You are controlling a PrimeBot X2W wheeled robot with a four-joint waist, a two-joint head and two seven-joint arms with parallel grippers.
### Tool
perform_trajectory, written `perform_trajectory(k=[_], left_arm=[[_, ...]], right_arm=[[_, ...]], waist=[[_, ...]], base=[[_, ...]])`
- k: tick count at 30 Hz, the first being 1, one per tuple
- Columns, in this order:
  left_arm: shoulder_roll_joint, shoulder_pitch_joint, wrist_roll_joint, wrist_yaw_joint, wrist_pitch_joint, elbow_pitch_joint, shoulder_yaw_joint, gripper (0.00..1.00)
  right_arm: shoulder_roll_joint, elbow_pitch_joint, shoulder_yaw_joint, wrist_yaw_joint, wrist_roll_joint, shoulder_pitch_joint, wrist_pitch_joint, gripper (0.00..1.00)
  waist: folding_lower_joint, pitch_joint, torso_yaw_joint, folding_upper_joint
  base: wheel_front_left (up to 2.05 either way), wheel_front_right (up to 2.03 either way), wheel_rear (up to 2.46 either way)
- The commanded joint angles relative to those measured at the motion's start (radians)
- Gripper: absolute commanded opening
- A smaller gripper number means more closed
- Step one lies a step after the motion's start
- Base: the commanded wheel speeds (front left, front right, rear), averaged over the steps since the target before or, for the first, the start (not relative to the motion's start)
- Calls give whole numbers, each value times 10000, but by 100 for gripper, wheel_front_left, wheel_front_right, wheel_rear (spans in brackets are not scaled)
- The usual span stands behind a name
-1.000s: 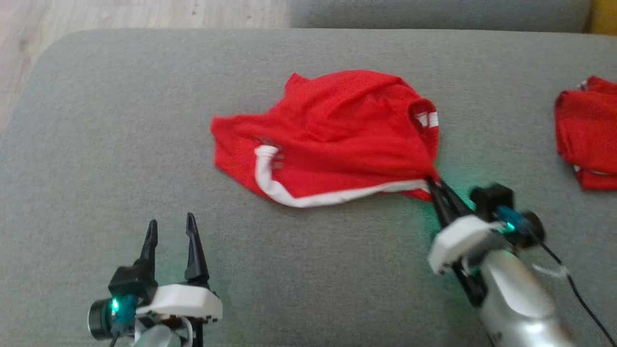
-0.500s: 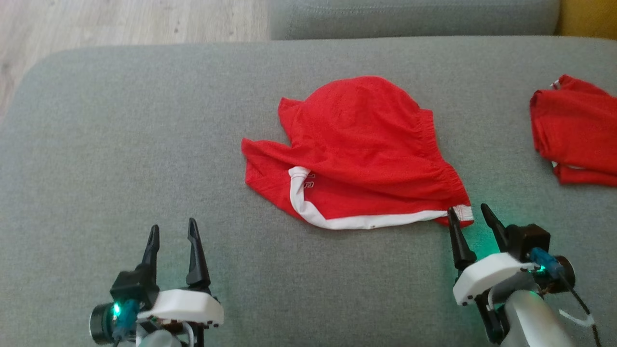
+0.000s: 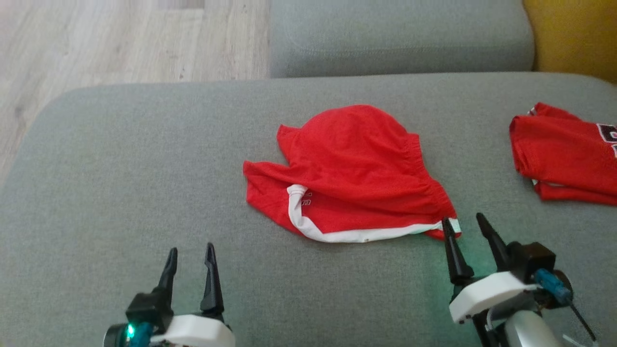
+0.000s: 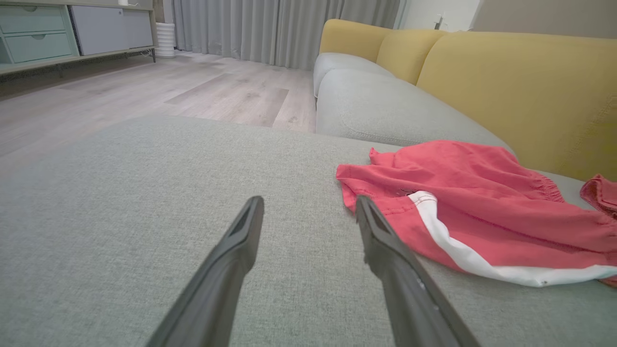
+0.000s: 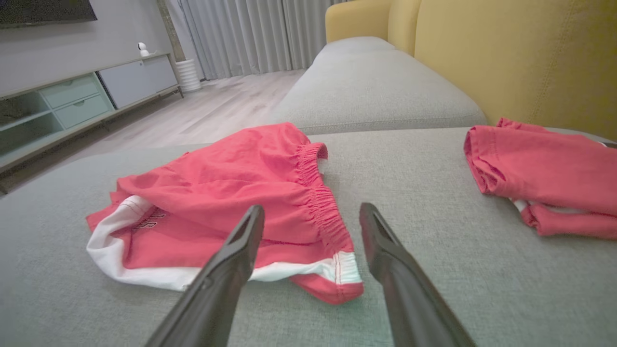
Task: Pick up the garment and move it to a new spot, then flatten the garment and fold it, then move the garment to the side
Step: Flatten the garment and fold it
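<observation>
Red shorts [image 3: 356, 168] noted rumpled and unheld on grey cushion [image 3: 120, 168], corner just ahead of wide-open right gripper [image 3: 462, 218], left gripper [image 3: 191, 247] likewise wide; relocation judged done, flattening, folding, side-move outstanding.

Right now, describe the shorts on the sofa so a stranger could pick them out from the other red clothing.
Start at the big grey sofa cushion. Near its middle lie rumpled red shorts, their near corner just ahead of the right gripper. Unlike the folded red garment at the cushion's right end, they carry a broad white band curving along the near edge.
</observation>
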Motion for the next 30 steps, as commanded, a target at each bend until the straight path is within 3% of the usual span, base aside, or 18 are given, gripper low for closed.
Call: perform_trajectory(k=[1, 10, 30], left_arm=[[129, -220, 100, -37, 5, -320, 236, 100], [196, 108, 71, -94, 213, -551, -55, 100], [326, -28, 7, -20, 244, -579, -49, 100]], right_arm=[[1, -424, 275, 37, 52, -151, 18, 100], [2, -1325, 519, 37, 253, 376, 367, 100], [3, -1566, 625, 37, 295, 469, 489, 100]], waist=[[2, -90, 6, -1], [2, -279, 131, -1], [2, -148, 109, -1]], base=[[0, 0, 0], [0, 0, 0], [0, 0, 0]])
